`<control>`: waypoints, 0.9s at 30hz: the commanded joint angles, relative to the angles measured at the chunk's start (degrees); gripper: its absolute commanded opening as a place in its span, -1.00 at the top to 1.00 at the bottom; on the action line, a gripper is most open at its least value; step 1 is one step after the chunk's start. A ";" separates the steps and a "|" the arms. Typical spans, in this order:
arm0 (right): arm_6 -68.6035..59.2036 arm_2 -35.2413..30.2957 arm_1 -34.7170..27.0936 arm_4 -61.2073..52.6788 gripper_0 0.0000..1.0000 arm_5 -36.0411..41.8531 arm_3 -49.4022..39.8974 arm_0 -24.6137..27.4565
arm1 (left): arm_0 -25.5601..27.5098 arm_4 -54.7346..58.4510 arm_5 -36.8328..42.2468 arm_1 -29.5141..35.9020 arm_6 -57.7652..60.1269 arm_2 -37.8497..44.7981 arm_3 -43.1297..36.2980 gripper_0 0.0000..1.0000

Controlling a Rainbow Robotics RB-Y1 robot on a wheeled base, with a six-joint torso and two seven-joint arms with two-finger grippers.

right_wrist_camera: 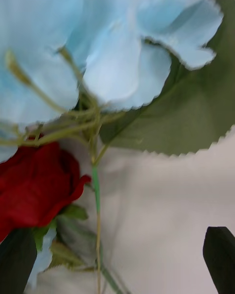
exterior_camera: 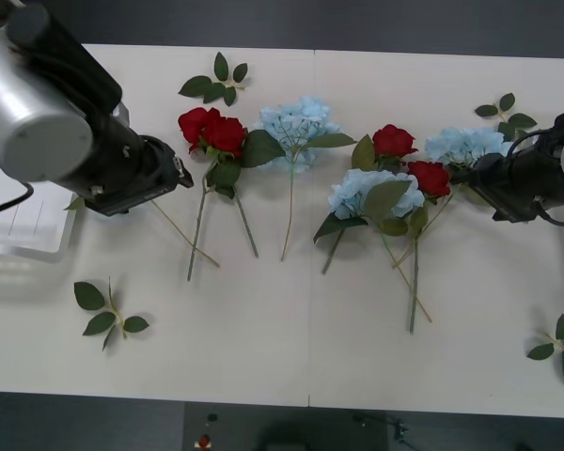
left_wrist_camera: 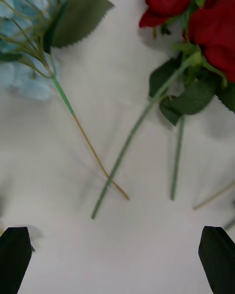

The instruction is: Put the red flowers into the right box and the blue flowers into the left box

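Covering most of the front view, a white table (exterior_camera: 263, 348) carries the flowers, with dark floor along its far and near edges. Loose leaf sprigs (exterior_camera: 108, 315) lie at the corners. The red flowers (exterior_camera: 212, 131) lie in two groups, a pair left of centre and two heads at centre right. The blue flowers (exterior_camera: 299, 124) lie among them, stems toward the near edge. The left box (exterior_camera: 23, 225) sits at the table's left edge.

The left gripper (left_wrist_camera: 117, 259) hovers well above the table beside the left roses, its fingers (left_wrist_camera: 218, 257) spread wide with nothing between them. The right gripper (right_wrist_camera: 117, 264) reaches in from the right to the rightmost blue head, fingers apart astride its stem, not closed on it.
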 commanded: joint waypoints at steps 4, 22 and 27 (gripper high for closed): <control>-1.56 -0.28 1.98 2.39 -1.00 -0.95 5.31 -3.01 | -3.23 -21.18 -3.59 -0.63 13.65 -17.96 0.86 -1.00; -1.29 7.10 9.10 6.17 -1.00 -6.23 18.93 -10.13 | -3.23 -37.26 -20.02 -2.04 14.97 -22.01 20.19 -1.00; -1.29 7.54 10.86 7.92 -1.00 -6.23 20.87 -11.36 | -3.23 -39.99 -20.73 -3.27 14.97 -21.92 24.15 -1.00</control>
